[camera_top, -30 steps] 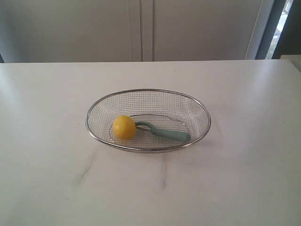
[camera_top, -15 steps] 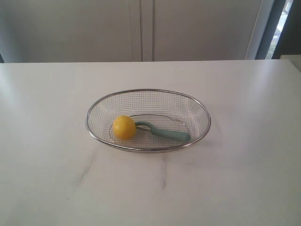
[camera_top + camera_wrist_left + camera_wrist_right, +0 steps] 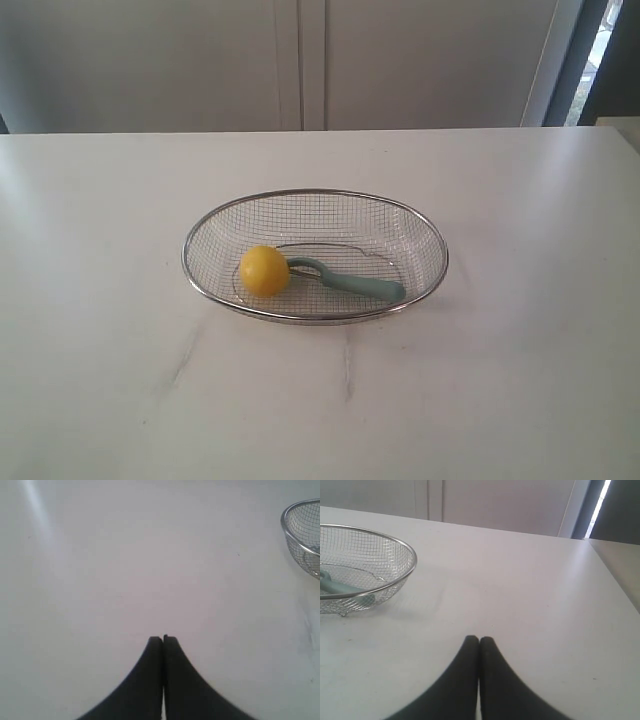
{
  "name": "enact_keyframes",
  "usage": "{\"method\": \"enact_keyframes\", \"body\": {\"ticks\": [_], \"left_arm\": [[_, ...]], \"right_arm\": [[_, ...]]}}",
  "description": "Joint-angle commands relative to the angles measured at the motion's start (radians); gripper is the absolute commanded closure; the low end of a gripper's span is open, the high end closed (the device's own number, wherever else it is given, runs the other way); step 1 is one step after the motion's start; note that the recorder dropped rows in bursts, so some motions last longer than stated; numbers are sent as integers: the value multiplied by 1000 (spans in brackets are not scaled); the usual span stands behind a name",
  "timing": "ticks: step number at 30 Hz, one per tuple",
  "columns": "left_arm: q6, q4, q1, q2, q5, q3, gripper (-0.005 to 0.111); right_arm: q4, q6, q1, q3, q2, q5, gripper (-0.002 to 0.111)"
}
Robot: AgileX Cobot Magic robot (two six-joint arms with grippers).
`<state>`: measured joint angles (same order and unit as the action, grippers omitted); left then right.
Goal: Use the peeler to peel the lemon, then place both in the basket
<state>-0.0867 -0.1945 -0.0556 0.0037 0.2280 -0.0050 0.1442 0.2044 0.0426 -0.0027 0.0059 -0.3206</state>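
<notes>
lemon (image 3: pixel 264 270) and peeler (image 3: pixel 348 281) inside basket (image 3: pixel 315 194)

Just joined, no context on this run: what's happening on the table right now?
Nothing is being handled at the moment. The lemon and the peeler both lie inside the basket, the peeler's loop head next to the lemon. The left pincer and right pincer are shut and empty, each over the white table off to one side of the basket. The lemon looks evenly yellow; whether it has been peeled can't be told from here.
</notes>
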Motion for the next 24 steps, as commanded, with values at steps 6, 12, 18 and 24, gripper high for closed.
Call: {"method": "enact_keyframes", "body": {"ticks": [6,12,18,24], "left_arm": [[0,-8,-1,-4,-11,5,107],[0,-8,-1,-4,0,5,107],[0,-8,-1,-4,0,5,107],[0,-8,-1,-4,0,5,107]], "right_arm": [[1,0,4,3,-6,8,108],[1,0,4,3,-6,8,108],[1,-31,4,3,-6,8,108],[1,-30,4,3,-6,8,108]]}}
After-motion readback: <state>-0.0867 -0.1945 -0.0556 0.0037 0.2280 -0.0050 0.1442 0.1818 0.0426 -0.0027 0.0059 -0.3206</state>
